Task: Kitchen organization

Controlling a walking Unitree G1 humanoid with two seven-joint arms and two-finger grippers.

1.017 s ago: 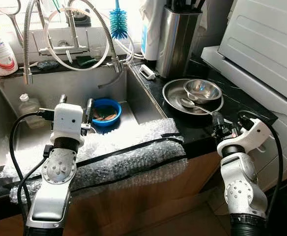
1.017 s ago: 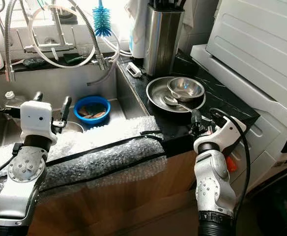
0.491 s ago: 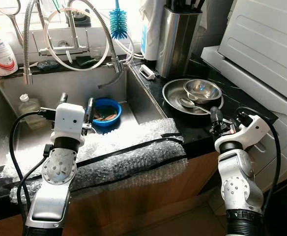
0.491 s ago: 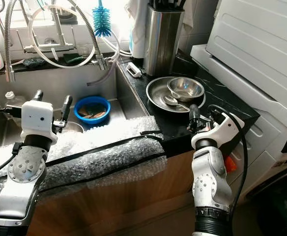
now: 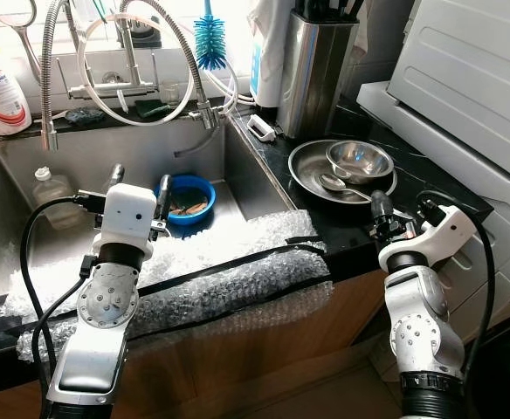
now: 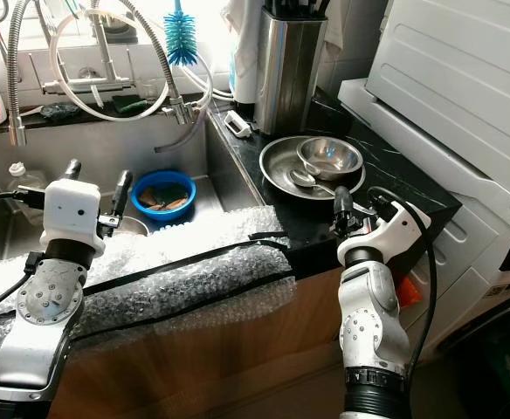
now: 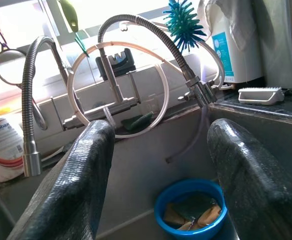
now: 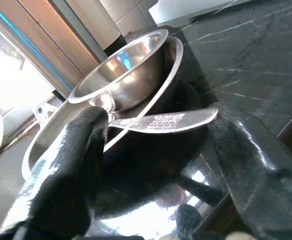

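Note:
A wide steel dish (image 5: pixel 306 166) sits on the black counter with a small steel bowl (image 5: pixel 360 161) and a spoon (image 5: pixel 337 184) in it. My right gripper (image 5: pixel 396 212) is open at the dish's near edge. In the right wrist view the spoon's handle (image 8: pixel 171 120) lies across the gap between the fingers (image 8: pixel 66 170); whether it touches them I cannot tell. A blue bowl (image 5: pixel 188 197) holding brownish scraps rests on the sink floor. My left gripper (image 5: pixel 139 177) hovers open above the sink, in front of the blue bowl (image 7: pixel 188 207), with nothing between its fingers.
Bubble wrap (image 5: pixel 229 279) covers the sink's front edge. A tall steel knife holder (image 5: pixel 316 70), a blue bottle brush (image 5: pixel 210 44) and the coiled faucet hose (image 5: pixel 106 52) stand behind. A small bottle (image 5: pixel 50 187) is in the sink. A white appliance (image 5: pixel 473 78) bounds the counter's right.
My right gripper has crept left and forward toward the steel dish and the spoon handle. The left arm has shifted slightly to the right.

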